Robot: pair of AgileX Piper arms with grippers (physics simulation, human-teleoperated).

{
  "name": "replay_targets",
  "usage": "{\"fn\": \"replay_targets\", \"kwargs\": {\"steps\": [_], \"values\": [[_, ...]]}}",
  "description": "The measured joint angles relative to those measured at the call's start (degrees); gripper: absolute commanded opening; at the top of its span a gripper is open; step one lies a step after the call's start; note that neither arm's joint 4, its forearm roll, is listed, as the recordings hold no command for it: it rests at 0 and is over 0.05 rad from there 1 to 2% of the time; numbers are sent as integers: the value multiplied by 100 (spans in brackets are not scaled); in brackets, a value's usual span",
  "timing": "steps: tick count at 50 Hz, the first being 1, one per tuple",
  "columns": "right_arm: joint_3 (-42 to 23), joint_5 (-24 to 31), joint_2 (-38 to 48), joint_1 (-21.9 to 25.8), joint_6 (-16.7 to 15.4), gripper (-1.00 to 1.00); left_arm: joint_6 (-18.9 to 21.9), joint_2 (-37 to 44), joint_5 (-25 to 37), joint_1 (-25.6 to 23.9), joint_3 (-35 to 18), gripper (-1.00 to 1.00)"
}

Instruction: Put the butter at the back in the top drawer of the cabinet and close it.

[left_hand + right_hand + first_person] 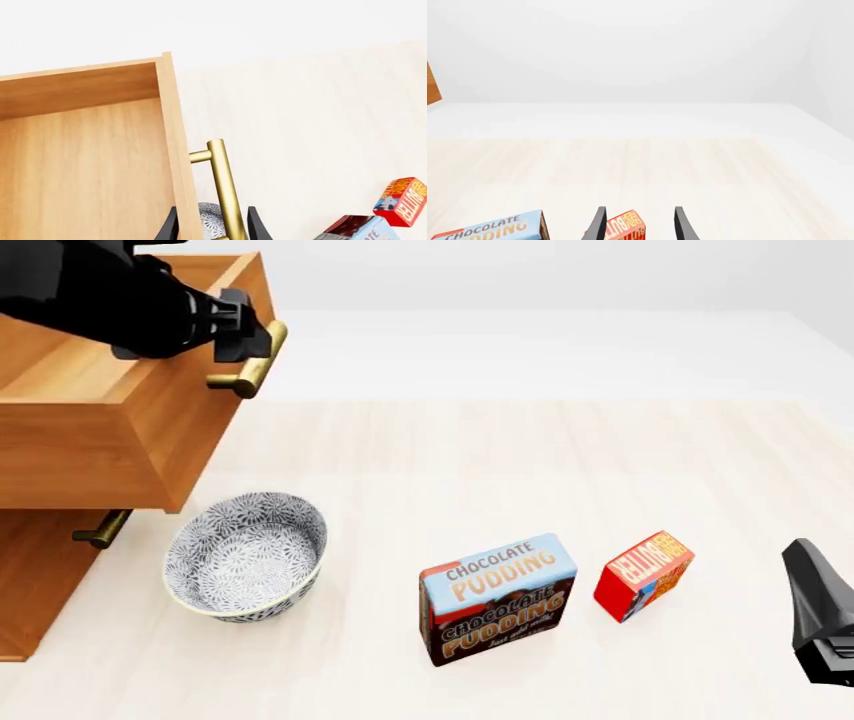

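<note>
The butter (643, 575) is a small red box with orange lettering, lying on the table right of the pudding box; it also shows as the butter (624, 227) between the right fingers' lines and as the butter (403, 200). The cabinet (27, 570) stands at the far left. Its top drawer (120, 430) is pulled out, and the inside (87, 165) that shows holds nothing. My left gripper (247, 325) is open, its fingers straddling the brass handle (223, 185) without closing on it. My right gripper (807, 560) is open, near the right edge, short of the butter.
A blue-and-brown Chocolate Pudding box (501, 600) stands left of the butter. A patterned bowl (247, 555) sits in front of the cabinet, under the open drawer's corner. A lower drawer's brass handle (100, 530) pokes out beneath.
</note>
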Motion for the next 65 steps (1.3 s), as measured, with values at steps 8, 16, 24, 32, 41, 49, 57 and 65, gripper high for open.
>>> {"fn": "replay_targets", "kwargs": {"steps": [8, 16, 24, 32, 41, 49, 57, 65], "values": [[0, 0, 0, 0, 0, 100, -6, 32, 104, -25, -67, 100], [0, 0, 0, 0, 0, 100, 47, 64, 290, -44, -180, 100], [0, 0, 0, 0, 0, 100, 112, 64, 515, -60, -321, 100], [0, 0, 0, 0, 0, 100, 181, 43, 718, -78, -468, 100], [0, 0, 0, 0, 0, 100, 252, -8, 925, -101, -624, 100], [0, 0, 0, 0, 0, 100, 318, -98, 1072, -147, -771, 100], [0, 0, 0, 0, 0, 100, 519, -291, 1132, -389, -1062, 100], [0, 0, 0, 0, 0, 100, 686, -440, 1200, -608, -1314, 100]]}}
